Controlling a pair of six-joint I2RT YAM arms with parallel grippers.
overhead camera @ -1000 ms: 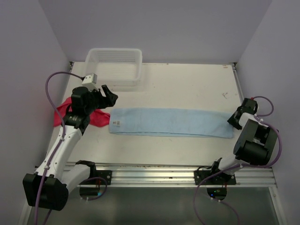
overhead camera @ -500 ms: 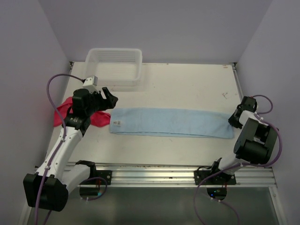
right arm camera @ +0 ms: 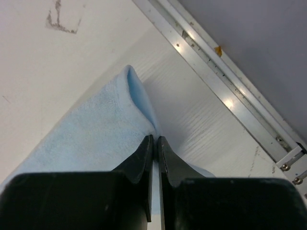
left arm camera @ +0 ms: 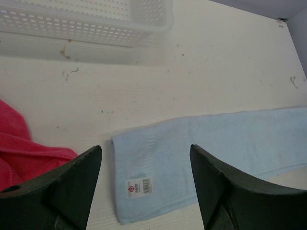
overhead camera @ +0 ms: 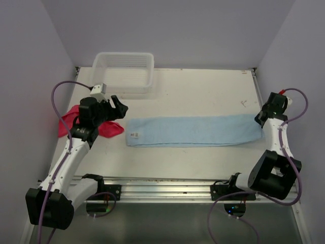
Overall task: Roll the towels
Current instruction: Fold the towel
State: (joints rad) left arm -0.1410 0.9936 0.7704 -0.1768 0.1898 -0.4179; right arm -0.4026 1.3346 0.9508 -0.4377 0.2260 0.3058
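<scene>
A long light-blue towel (overhead camera: 193, 130) lies flat across the middle of the table, folded lengthwise, with a white label near its left end (left arm camera: 138, 186). My right gripper (overhead camera: 262, 117) is shut on the towel's right end (right arm camera: 103, 124) and holds that edge pinched up. My left gripper (overhead camera: 118, 105) is open and empty, hovering above the towel's left end (left arm camera: 158, 167). A crumpled red towel (overhead camera: 104, 127) lies at the left edge, partly under the left arm; it also shows in the left wrist view (left arm camera: 24, 148).
A white perforated plastic basket (overhead camera: 124, 71) stands at the back left, also in the left wrist view (left arm camera: 86, 19). An aluminium rail (right arm camera: 225, 91) runs along the table's right edge, close to the right gripper. Purple walls enclose the table.
My right gripper has closed on the towel's right end and pulled it right and back, sliding the whole blue towel rightward. The left gripper has barely moved.
</scene>
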